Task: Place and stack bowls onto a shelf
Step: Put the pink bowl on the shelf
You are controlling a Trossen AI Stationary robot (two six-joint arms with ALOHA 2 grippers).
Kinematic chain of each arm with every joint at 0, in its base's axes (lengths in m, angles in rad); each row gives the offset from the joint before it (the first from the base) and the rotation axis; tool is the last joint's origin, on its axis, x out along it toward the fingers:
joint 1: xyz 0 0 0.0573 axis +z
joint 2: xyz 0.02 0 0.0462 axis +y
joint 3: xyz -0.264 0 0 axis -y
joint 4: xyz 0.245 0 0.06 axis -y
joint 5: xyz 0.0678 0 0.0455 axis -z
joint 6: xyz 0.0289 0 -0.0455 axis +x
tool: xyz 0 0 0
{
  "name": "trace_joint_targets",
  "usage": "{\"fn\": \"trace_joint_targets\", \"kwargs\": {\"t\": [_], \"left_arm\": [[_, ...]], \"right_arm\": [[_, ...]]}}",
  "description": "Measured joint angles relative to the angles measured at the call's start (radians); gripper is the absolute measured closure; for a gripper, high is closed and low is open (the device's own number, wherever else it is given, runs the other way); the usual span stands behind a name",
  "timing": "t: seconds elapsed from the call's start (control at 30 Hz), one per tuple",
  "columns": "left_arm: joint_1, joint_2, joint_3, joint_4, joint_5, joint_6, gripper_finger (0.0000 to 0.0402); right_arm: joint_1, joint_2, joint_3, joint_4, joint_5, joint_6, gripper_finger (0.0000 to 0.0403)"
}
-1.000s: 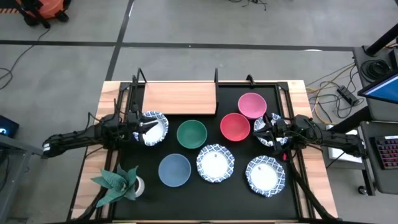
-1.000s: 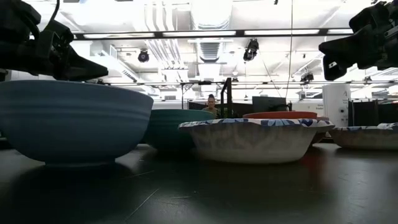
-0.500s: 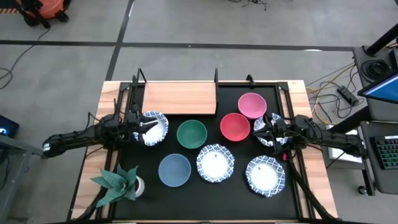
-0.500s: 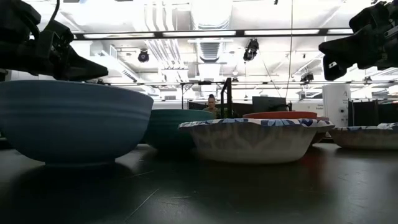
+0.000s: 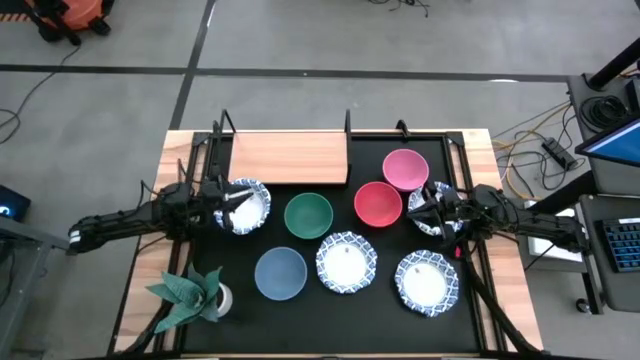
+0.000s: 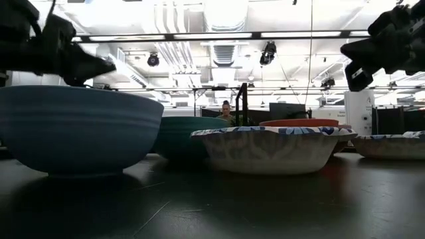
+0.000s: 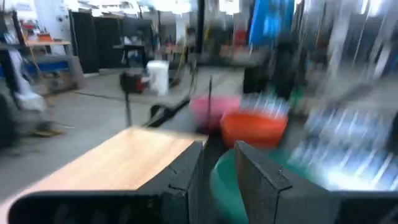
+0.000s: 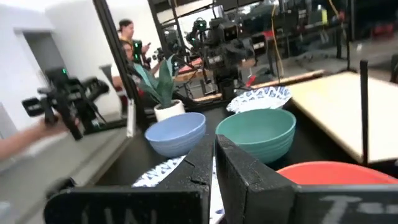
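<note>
Your left gripper point(image 5: 226, 203) closed and empty above patterned bowl point(image 5: 250, 204) near shelf point(image 5: 289, 157); your right gripper point(image 5: 428, 208) closed and empty above patterned bowl point(image 5: 424, 211) at mat's point(image 5: 365, 299) right edge.

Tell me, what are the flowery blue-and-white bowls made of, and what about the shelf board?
The patterned bowl looks like paper: thin, with a wavy, crimped rim and a dull printed pattern. I can't be sure, though. The blue bowl beside it looks thicker and smoother, maybe plastic or ceramic. The shelf board looks like light wood, with faint grain lines and a matte top, and thin black metal-looking posts.
</note>
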Motion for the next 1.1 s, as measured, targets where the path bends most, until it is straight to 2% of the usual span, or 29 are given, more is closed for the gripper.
{"fn": "trace_joint_targets", "kwargs": {"t": [0.13,0.2,0.4,0.67,0.83,1.1], "left_arm": [[0.001,0.0,0.0,0.189,0.016,-0.374,0.0326],[0.0,0.0,0.0,0.291,0.001,-0.485,0.0326],[0.0,0.0,0.0,0.526,-0.068,-0.511,0.0326],[-0.001,0.042,0.0,0.626,-0.062,-0.589,0.0326],[-0.001,0.115,0.039,0.656,0.019,-0.591,0.0326],[-0.001,0.318,0.256,0.583,0.236,-0.524,0.0326]], "right_arm": [[0.0,0.0,0.0,0.107,0.007,0.031,0.0394],[0.0,0.0,0.0,0.178,0.018,0.047,0.0394],[0.0,0.008,0.015,0.274,0.023,0.049,0.0394],[0.0,0.142,0.101,0.305,0.051,0.023,0.0394],[0.0,0.284,0.202,0.268,0.066,-0.021,0.0394],[0.0,0.471,0.393,0.078,0.078,-0.081,0.0394]]}}
